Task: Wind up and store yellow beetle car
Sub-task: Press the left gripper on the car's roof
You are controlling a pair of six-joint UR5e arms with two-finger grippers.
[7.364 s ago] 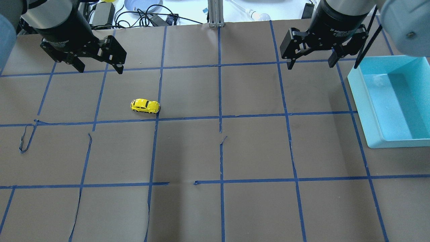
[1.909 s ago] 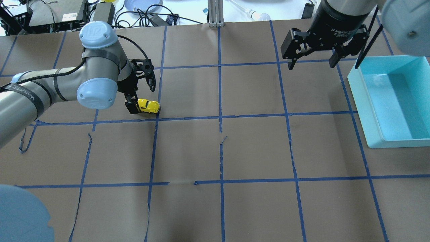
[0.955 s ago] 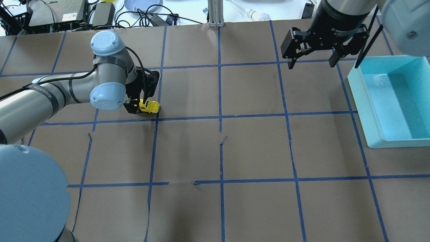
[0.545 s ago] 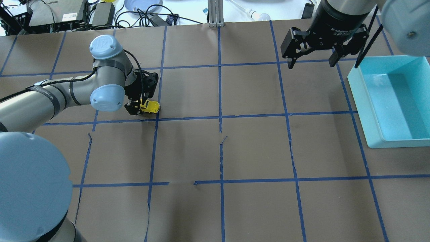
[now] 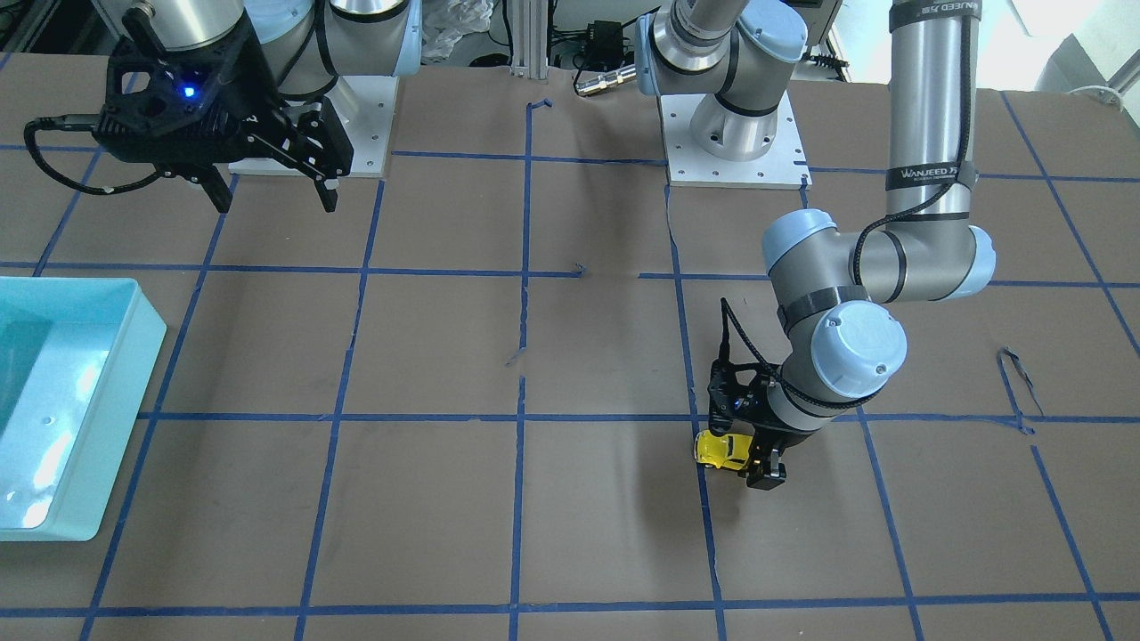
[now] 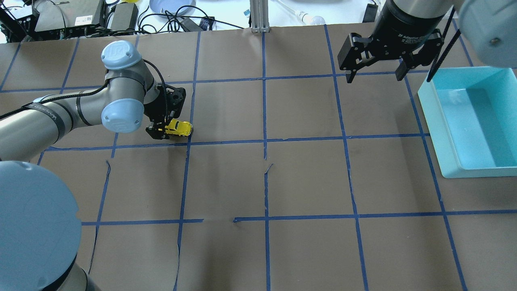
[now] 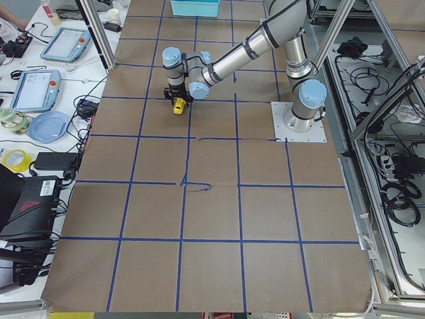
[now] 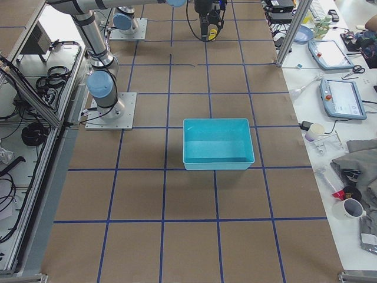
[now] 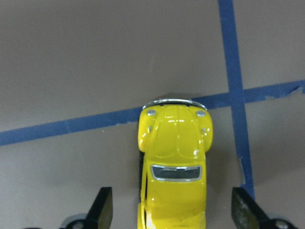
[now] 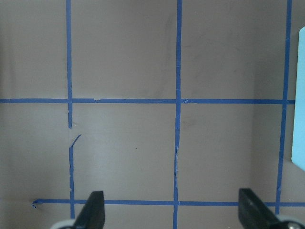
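The yellow beetle car point(image 6: 180, 128) stands on its wheels on the brown paper, by a blue tape crossing left of centre. It also shows in the front view point(image 5: 715, 448) and the left wrist view point(image 9: 174, 157). My left gripper point(image 6: 165, 127) is low over the car's rear half and open. Its fingers point(image 9: 102, 207) straddle the car with a gap on each side and do not touch it. My right gripper point(image 6: 373, 76) is open and empty, high over the back right of the table, far from the car.
A light blue bin point(image 6: 468, 169) sits at the right edge of the table, also in the front view point(image 5: 134, 356). Blue tape lines grid the paper. Cables, a plate and electronics lie beyond the far edge point(image 6: 169, 12).
My left arm has come down from the back left to the car and narrowed its fingers around it, then shifted slightly left. The car and the right arm have not moved.
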